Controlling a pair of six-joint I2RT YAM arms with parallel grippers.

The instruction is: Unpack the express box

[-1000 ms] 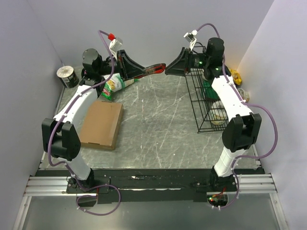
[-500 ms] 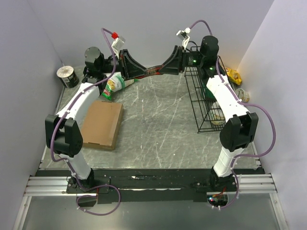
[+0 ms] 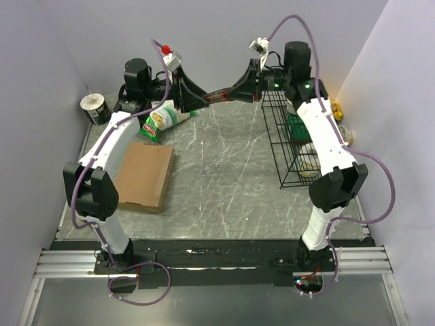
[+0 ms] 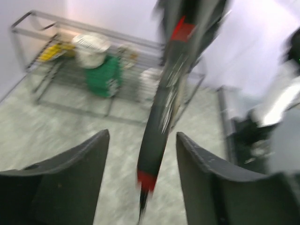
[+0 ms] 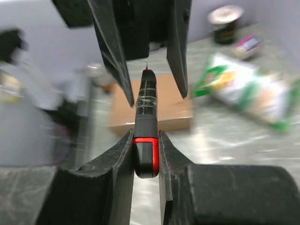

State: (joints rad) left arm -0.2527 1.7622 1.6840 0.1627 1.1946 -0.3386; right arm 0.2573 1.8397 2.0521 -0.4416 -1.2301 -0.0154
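Observation:
The express box point(image 3: 144, 176), flat brown cardboard, lies shut on the table's left side, also seen far below in the right wrist view point(image 5: 174, 111). High over the table's back, a black cutter with red marks point(image 3: 217, 96) spans the two grippers. My right gripper point(image 5: 146, 136) is shut on its red-banded end point(image 5: 146, 157). My left gripper point(image 4: 143, 135) stands open, its fingers point(image 4: 93, 154) apart on either side of the cutter's other end point(image 4: 159, 117) without touching it. From the top, the left gripper point(image 3: 194, 100) faces the right gripper point(image 3: 239, 92).
A green-and-white snack bag point(image 3: 162, 120) lies behind the box. A can point(image 3: 95, 109) stands in the back left corner. A black wire rack point(image 3: 289, 136) with several packets fills the right side, under the right arm.
The right gripper came in and shut on the cutter's end. The left gripper, which held the cutter, opened off it. Both arms stayed at about the same height.

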